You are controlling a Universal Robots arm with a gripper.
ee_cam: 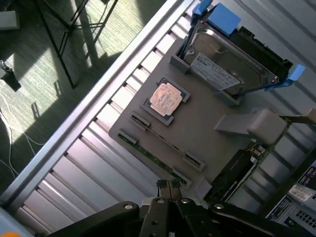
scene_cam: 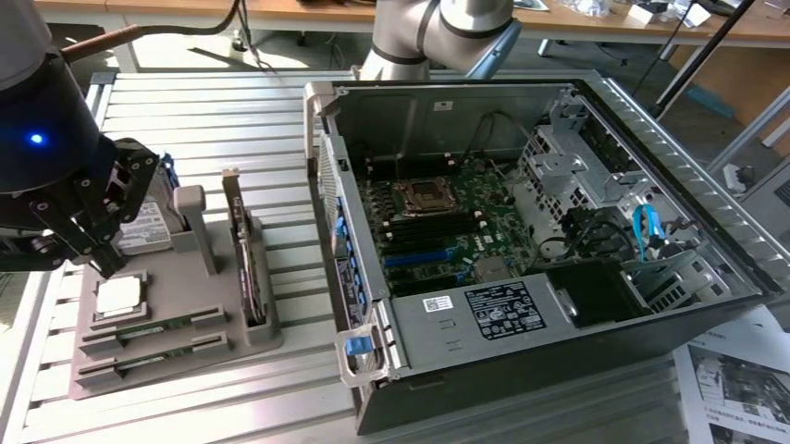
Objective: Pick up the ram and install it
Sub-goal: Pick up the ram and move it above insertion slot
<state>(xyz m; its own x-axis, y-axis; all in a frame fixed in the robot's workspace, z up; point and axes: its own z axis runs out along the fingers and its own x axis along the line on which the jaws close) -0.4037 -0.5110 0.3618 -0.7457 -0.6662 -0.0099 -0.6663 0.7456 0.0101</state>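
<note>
Ram (ee_cam: 152, 158) lies near the closed jaws, untouched

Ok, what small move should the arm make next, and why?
Probably open the fingers and lower toward the ram. The gripper hangs above the grey holder with its fingers together and nothing held. The ram lies in its slot on that holder, near the silver processor chip, untouched.

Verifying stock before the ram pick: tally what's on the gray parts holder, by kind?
ram sticks: 2
hard drive: 1
processor chip: 1
expansion card: 1
Total: 5
</note>
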